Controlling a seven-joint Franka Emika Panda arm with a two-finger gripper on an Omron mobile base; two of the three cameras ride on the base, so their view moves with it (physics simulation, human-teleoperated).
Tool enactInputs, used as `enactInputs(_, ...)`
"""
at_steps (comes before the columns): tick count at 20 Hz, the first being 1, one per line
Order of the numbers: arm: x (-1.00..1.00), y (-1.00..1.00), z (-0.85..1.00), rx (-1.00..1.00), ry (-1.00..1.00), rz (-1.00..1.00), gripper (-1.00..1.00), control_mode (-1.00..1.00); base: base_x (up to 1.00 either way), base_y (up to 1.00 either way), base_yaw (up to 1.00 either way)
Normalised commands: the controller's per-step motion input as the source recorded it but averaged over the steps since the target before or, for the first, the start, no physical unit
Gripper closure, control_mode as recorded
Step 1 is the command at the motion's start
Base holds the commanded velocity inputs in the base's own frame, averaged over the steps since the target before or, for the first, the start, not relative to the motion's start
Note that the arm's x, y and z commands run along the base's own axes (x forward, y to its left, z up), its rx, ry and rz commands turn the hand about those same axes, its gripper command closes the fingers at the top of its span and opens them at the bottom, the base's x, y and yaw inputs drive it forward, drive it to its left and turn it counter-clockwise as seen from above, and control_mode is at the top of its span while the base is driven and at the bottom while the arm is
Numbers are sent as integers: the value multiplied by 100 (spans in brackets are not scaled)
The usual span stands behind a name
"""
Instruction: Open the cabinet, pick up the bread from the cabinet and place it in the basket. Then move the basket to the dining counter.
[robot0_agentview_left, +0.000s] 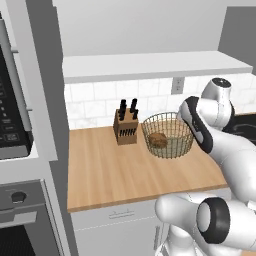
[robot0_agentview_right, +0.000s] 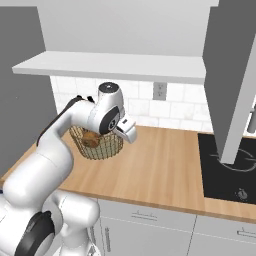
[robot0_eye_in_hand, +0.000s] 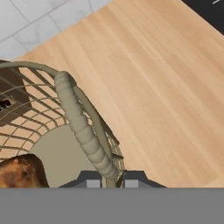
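Clamped tight, my gripper (robot0_eye_in_hand: 109, 180) has its two dark finger tips pinched on the ribbed side handle (robot0_eye_in_hand: 81, 127) of the round tan-grey wire-mesh basket (robot0_agentview_left: 167, 135), right at the rim. And the small dark-brown lump of bread (robot0_agentview_left: 158, 140) is sitting inside on the basket's floor, down by my fingers in the hand view, so the loading part looks done to me. I'd say I'm on the carrying step now: basket in hand, not yet taken off this light-wood worktop (robot0_agentview_left: 125, 170).

Next move, as I judge it: lift straight up, keep the basket level so the bread doesn't roll out, then swing away toward the dining counter. One thin handle is all I've got, so it may tip.

Around me: the wooden knife block with black handles (robot0_agentview_left: 125, 126) stands just beside the basket on its far side from my arm, close enough to clip. Behind is white tile with a wall outlet (robot0_agentview_right: 159, 91), a white shelf (robot0_agentview_right: 115, 66) above, and a black cooktop (robot0_agentview_right: 227, 167) well apart.
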Motion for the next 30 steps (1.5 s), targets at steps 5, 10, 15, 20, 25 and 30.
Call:
enactInputs(5,-3,3,40,1,-3,0,100,-100,0,0,0)
enactInputs(10,-2,0,31,7,0,0,100,-100,0,0,0)
enactInputs(15,0,0,13,9,0,0,100,-100,0,0,0)
enactInputs(20,-3,0,0,1,-1,0,100,100,-7,0,0)
enactInputs(25,0,0,0,0,0,0,100,100,-85,0,0)
enactInputs(30,0,0,0,0,0,0,100,100,-100,0,0)
